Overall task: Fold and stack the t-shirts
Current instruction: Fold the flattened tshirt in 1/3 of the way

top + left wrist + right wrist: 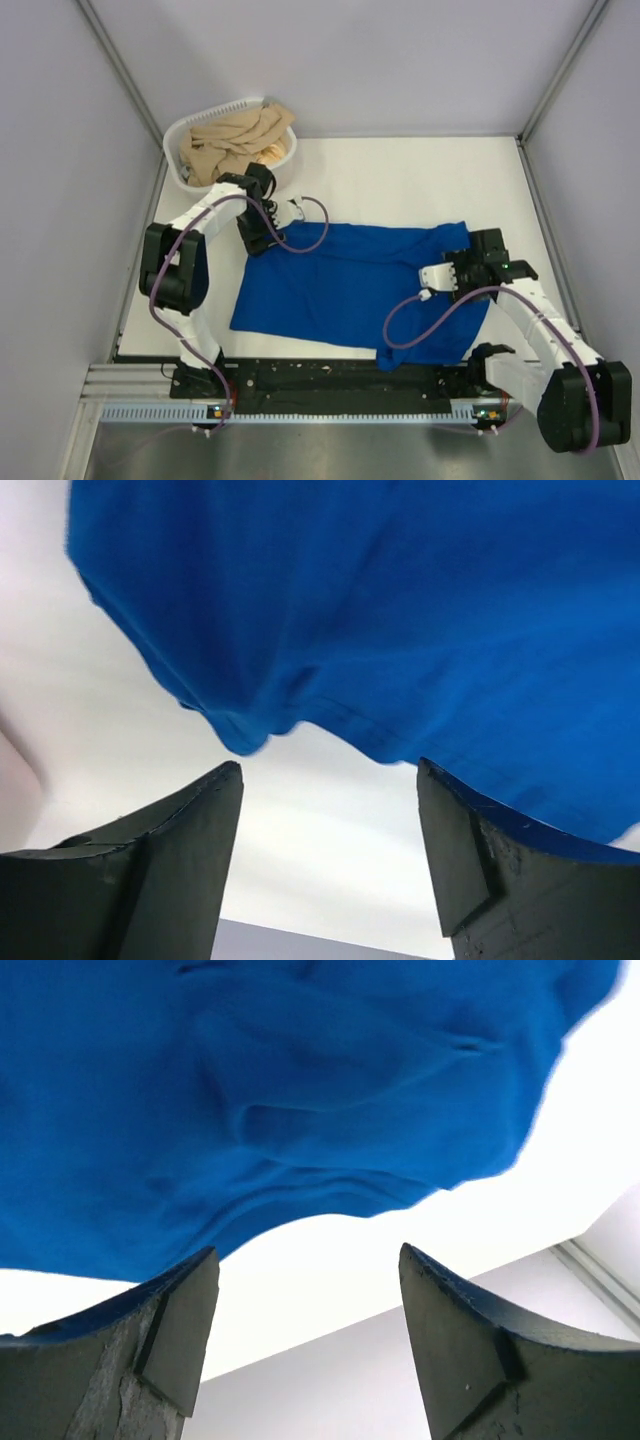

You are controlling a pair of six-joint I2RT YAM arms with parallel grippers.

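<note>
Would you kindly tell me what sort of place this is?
Likely a robotics lab cell: plain grey walls on metal framing, a white table, with just a t-shirt and basket.

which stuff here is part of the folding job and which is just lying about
For the job:
- blue t-shirt, spread flat on the table
- left tool and right tool, both open at its edges

Lying about:
- white basket at the far left corner
- tan cloth heaped in it
</note>
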